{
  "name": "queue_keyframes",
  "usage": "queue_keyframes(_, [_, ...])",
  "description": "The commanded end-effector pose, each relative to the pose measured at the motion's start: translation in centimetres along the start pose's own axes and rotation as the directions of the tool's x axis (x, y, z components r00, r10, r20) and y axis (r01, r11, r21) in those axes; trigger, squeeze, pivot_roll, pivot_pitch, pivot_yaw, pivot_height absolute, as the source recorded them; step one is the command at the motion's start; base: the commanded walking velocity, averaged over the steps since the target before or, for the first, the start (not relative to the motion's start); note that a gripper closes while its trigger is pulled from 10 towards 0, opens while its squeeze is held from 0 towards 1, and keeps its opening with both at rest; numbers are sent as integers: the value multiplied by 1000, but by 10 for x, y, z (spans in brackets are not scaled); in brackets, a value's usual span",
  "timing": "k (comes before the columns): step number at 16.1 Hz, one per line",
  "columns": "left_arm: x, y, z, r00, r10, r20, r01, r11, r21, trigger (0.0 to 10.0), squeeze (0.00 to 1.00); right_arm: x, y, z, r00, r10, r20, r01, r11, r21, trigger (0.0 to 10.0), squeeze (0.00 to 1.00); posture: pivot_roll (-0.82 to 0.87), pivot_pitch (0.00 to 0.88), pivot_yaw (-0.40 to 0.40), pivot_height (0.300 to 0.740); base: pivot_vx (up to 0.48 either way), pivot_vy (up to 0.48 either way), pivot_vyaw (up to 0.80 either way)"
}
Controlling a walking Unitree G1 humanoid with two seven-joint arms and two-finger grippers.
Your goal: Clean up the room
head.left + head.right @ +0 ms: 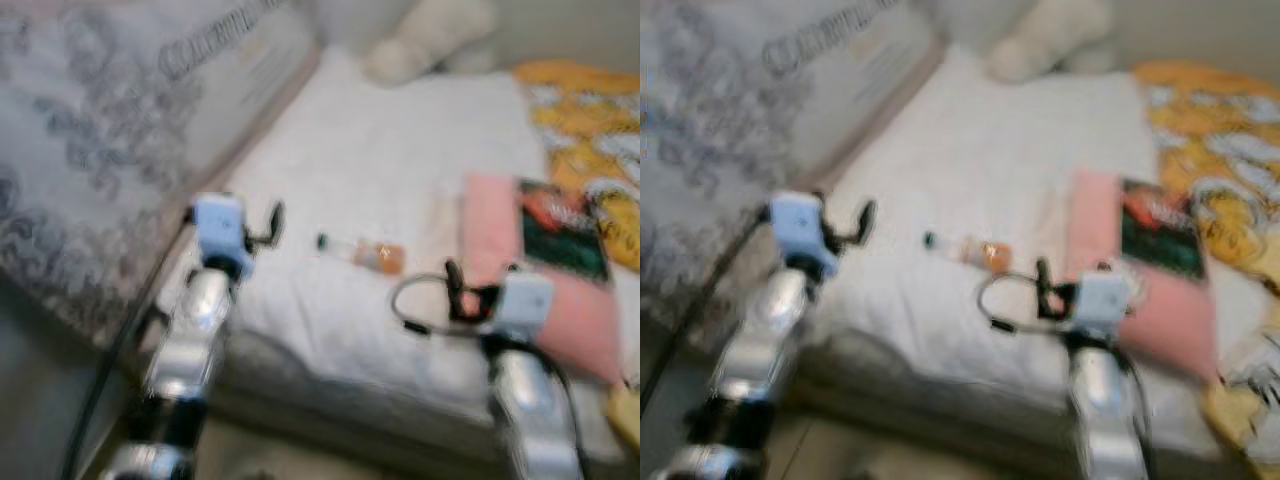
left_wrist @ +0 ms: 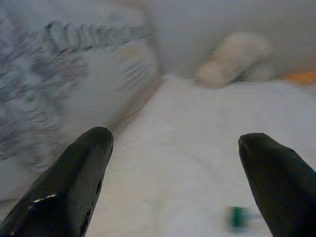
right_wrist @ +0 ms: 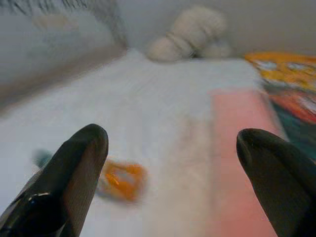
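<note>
A small clear bottle (image 1: 362,252) with a green cap and an orange label lies on its side on the white bed (image 1: 370,160). My left gripper (image 1: 265,228) is held up at the bed's left edge, open and empty, to the left of the bottle. My right gripper (image 1: 458,290) hovers over the bed's front right part, open and empty, just right of and nearer than the bottle. The bottle's orange label (image 3: 121,180) shows low between the right fingers (image 3: 74,168). Its green cap (image 2: 238,217) shows near the left gripper's finger (image 2: 276,173).
A pink pillow (image 1: 490,240) with a dark green and red picture lies right of the bottle. An orange and yellow patterned blanket (image 1: 590,130) covers the bed's right side. A cream plush toy (image 1: 430,40) sits at the far end. A grey patterned mattress (image 1: 90,130) leans on the left.
</note>
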State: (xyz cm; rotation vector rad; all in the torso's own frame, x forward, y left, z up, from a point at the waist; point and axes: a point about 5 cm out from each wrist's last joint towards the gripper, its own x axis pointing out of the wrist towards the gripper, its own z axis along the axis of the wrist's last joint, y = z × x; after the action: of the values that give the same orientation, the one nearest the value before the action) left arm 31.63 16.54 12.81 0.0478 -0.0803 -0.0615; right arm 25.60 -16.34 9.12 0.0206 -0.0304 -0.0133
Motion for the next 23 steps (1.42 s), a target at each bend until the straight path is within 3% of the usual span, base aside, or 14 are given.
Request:
queue_keyframes(1, [4,-13,4,999,-32,10,32,999,0,10000,0,-4,-13,-3,999,-29,-25,28,999,-22,10000,0,60,0,7,735,442,0,0])
queue_keyframes(4, [7,-15,6,999,-52,11,51,999,13,10000,0,4,-12,-1,999,-10,-38,10,1000,-21,10000,0,69,0,4,735,444,0,0])
queue_keyframes(6, [11,-15,10,998,-62,8,62,998,26,10000,0,37,-10,12,990,120,-78,-126,989,-75,10000,0,79,0,2,735,446,0,0])
queue_keyframes(7, [11,-15,10,998,-64,8,63,998,27,10000,0,44,-9,16,983,159,-89,-166,983,-81,10000,0,82,0,1,735,446,0,0])
queue_keyframes(9, [11,-18,15,992,-125,6,125,992,33,10000,0,71,-2,12,870,393,-299,-447,884,-138,10000,0,115,0,-13,735,0,0,0])
queue_keyframes(10, [11,-22,14,979,-198,-38,199,979,39,10000,0,81,-1,9,807,451,-381,-530,837,-132,10000,0,139,0,-28,735,0,0,0])
queue_keyframes(11, [9,-23,14,974,-221,-55,224,974,42,10000,0,83,-2,8,785,469,-405,-555,823,-123,10000,0,147,0,-32,735,0,0,0])
queue_keyframes(13, [-1,-28,14,913,-365,-185,370,929,-10,10000,0,91,-8,-4,686,488,-541,-637,761,-122,10000,0,218,0,-61,735,0,0,0])
queue_keyframes(15, [-12,-22,17,894,-375,-247,371,926,-64,10000,0,93,-11,-8,620,508,-598,-687,719,-102,10000,0,245,0,-66,735,0,0,0])
queue_keyframes(17, [-30,-9,29,911,-326,-253,319,945,-70,10000,0,98,-7,-7,590,509,-626,-711,695,-104,10000,0,312,100,-63,735,0,0,0])
queue_keyframes(18, [-46,-4,35,915,-307,-263,305,951,-50,10000,0,103,-2,-5,603,496,-625,-704,699,-124,10000,0,331,136,-59,735,0,0,0])
queue_keyframes(21, [-65,-1,33,898,-293,-328,294,955,-48,10000,0,109,6,0,603,498,-624,-711,690,-136,10000,0,362,202,-54,735,0,0,0])
queue_keyframes(23, [-81,4,35,888,-261,-379,253,965,-72,10000,0,106,9,-7,552,484,-679,-738,663,-126,10000,0,378,247,-59,735,0,0,0])
